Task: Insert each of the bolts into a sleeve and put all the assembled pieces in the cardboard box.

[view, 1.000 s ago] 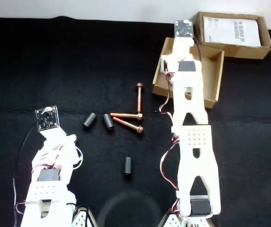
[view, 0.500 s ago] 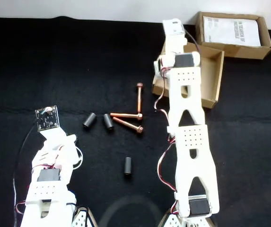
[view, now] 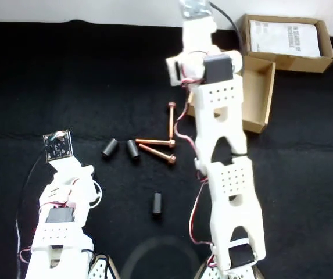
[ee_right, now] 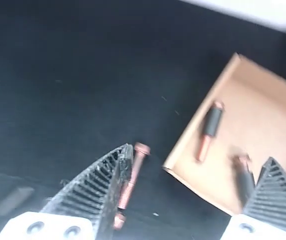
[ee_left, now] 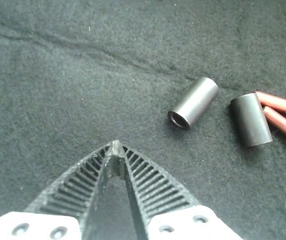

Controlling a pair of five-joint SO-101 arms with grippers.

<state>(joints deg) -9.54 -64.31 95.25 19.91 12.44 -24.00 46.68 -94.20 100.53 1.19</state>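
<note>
The right hand [ee_right: 198, 154] hung wide open, empty, at the edge of the brown cardboard box [ee_right: 267, 95], one sleeved copper bolt [ee_right: 208, 129] inside, perhaps a second; three bare copper bolts [view: 154, 141] and three black cylindrical sleeves [view: 109, 148] lay unjoined on the black table [view: 67, 70], two sleeves just ahead of the closed left hand [ee_left: 116, 150].

The high view looks steeply down from a fixed spot above the black cloth-covered surface [view: 67, 75] and takes in part of it. The left wrist view sits close over that surface, facing past the left gripper [ee_left: 115, 147] toward two dark grey cylindrical sleeves [ee_left: 193, 102]. The right wrist view hangs farther up, tilted down past the right gripper [ee_right: 200, 154] at the open brown cardboard box [ee_right: 262, 125] and a copper-coloured bolt [ee_right: 133, 172]. The high view shares all of these.
</note>
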